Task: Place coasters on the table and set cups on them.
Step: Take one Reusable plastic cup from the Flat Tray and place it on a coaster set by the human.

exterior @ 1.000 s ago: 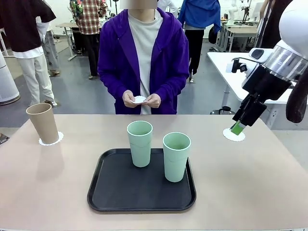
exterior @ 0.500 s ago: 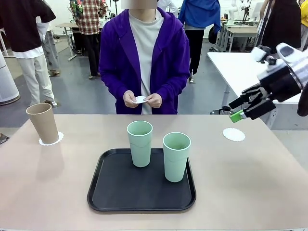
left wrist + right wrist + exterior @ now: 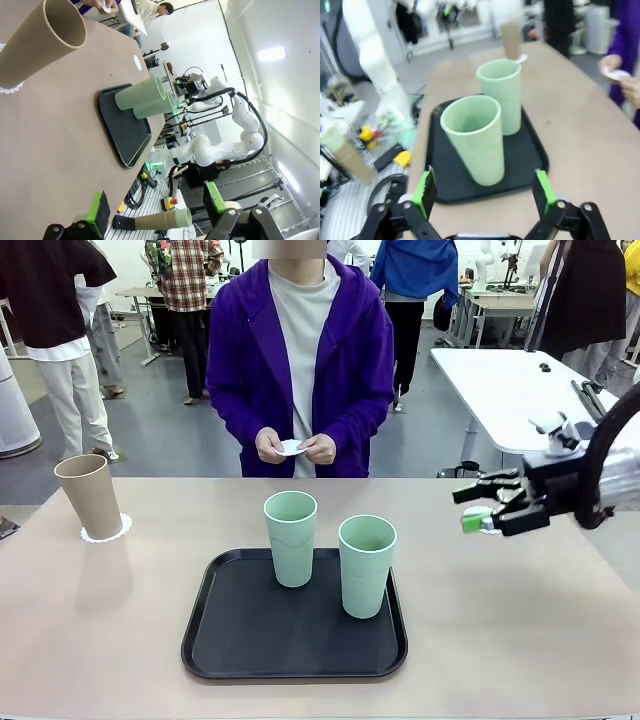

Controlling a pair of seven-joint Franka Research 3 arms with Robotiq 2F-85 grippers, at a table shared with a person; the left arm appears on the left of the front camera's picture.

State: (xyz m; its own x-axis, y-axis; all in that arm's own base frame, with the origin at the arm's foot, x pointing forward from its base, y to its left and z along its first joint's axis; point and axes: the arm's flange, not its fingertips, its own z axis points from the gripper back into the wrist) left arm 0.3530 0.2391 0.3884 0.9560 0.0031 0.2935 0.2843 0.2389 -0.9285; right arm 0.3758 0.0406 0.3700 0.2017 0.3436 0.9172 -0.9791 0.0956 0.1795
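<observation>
One claw (right, open) lowered a little, turned sideways.

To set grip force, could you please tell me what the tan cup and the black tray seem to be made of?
Tan cup: perhaps matte plastic or fibre composite; dull, glare-free wall. Black tray: probably moulded plastic; smooth, raised rim, rounded corners.

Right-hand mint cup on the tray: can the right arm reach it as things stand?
Probably yes. The right gripper is open and aimed toward the right-hand mint cup, and nothing stands between them.
</observation>
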